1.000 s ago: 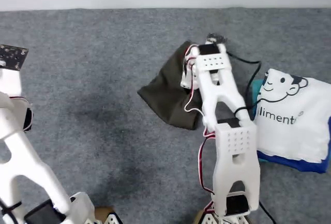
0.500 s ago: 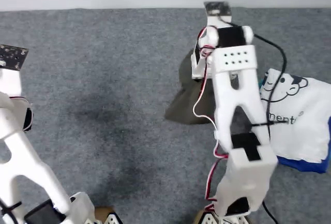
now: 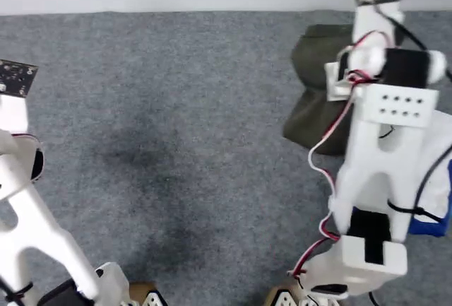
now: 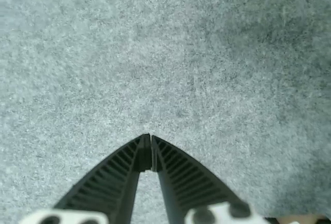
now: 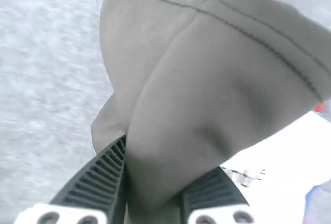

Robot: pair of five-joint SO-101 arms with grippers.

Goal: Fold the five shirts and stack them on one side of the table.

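Olive shirt now farther right, pinched between right gripper jaws.

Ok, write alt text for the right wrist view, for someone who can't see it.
The right gripper is shut on a bunched olive-grey shirt held over the grey table. A white shirt lies beyond it.

An olive shirt sits in the upper right of the high view, bunched into soft, loose folds and partly hidden behind the arm. In the right wrist view the olive shirt shows a stitched hem and is pinched in the right gripper. At the right edge of the high view lies a white shirt, flat, on a blue shirt whose edge peeks out below.
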